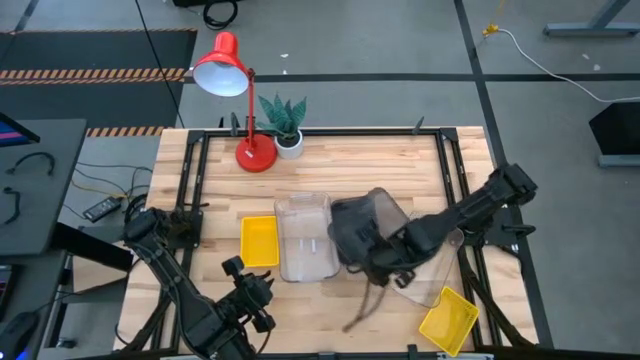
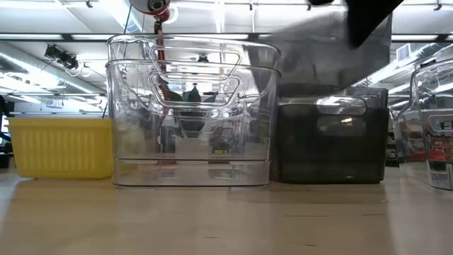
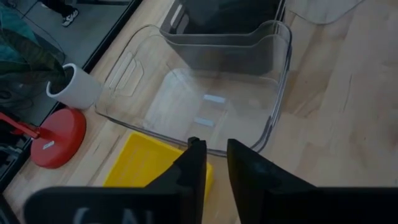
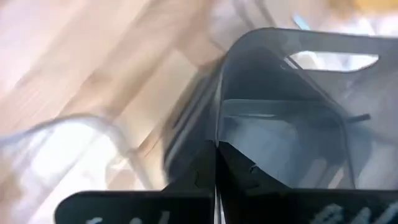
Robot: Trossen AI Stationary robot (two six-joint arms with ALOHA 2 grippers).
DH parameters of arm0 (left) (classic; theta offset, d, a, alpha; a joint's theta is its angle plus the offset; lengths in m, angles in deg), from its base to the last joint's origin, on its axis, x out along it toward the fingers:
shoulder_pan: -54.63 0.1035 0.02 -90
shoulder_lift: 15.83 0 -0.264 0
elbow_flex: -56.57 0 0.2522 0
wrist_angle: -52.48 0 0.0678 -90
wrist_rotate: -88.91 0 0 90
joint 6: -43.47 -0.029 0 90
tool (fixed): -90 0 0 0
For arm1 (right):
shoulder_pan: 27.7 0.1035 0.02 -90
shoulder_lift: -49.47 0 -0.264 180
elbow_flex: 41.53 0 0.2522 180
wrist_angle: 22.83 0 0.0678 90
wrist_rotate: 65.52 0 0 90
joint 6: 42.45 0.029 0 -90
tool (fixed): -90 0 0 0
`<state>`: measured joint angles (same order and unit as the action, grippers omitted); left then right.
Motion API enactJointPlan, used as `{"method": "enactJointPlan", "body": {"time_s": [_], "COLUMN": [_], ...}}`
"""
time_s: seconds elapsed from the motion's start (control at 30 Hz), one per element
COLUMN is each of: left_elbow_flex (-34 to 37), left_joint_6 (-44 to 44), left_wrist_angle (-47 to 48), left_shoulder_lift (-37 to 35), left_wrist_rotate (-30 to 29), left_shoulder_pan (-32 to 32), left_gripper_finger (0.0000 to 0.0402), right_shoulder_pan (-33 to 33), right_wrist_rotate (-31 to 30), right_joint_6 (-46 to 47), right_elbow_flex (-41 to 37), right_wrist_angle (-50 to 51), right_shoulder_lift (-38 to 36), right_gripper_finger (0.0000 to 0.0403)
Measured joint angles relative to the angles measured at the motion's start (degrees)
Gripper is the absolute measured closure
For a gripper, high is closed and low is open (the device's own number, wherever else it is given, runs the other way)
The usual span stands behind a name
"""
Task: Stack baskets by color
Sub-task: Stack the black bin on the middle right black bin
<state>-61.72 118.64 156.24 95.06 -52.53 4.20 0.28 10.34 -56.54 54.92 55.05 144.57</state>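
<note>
Right gripper (image 1: 385,262) had its jaws clamped together on the rim of a dark grey basket (image 1: 352,232) raised over another grey one just right of the clear basket (image 1: 305,240), while the left gripper (image 1: 262,290), jaws narrowly apart, waited nearer the yellow basket (image 1: 260,241).

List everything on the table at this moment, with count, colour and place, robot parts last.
yellow baskets: two, bright yellow; one left of the clear stack, one at the near right corner.
clear baskets: nested stack at centre; another under the right arm.
grey baskets: dark grey, nested, right of the clear stack.
lamp: one, red, far left edge.
potted plant: one, green, white pot, beside the lamp.
left claw: dark, near edge, narrowly parted, empty.
right claw: dark, shut on the grey basket's rim.
</note>
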Motion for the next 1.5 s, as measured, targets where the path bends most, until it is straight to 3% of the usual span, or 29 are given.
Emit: {"method": "enactJointPlan", "body": {"time_s": [0.3, 0.57, 0.87, 1.07, 1.37, 1.5], "left_elbow_flex": [0.0, 0.0, 0.0, 0.0, 0.0, 0.0], "left_joint_6": [0.0, -0.3, -1.3, -1.3, -1.5, -1.5], "left_wrist_angle": [0.0, 0.0, -0.1, -0.1, -0.2, -0.2], "left_shoulder_lift": [0.0, 0.1, 0.1, 0.1, 0.1, 0.1], "left_wrist_rotate": [-0.5, -1.3, -1.3, -1.3, -1.3, -1.3], "left_shoulder_pan": [0.1, 0.8, 2.3, 2.8, 2.8, 2.8], "left_gripper_finger": [0.0333, 0.0344, 0.0348, 0.0351, 0.035, 0.0351], "right_shoulder_pan": [3.3, 1.9, -0.7, -2.1, -2.4, -1.8], "right_wrist_rotate": [-1.4, -1.4, -0.8, -1.2, -6.2, -12.5], "right_joint_6": [-12.4, -23.3, -35.1, -41.3, -48.0, -48.5], "right_elbow_flex": [0.9, 0.8, 0.5, -3.8, -7.7, -7.7], "right_wrist_angle": [6.5, 7.4, 7.2, 7.2, 5.0, 4.4], "right_shoulder_lift": [-2.0, -1.7, -1.7, -1.7, -1.7, -1.7], "right_gripper_finger": [0.0383, 0.0397, 0.0385, 0.0376, 0.0334, 0.0306]}}
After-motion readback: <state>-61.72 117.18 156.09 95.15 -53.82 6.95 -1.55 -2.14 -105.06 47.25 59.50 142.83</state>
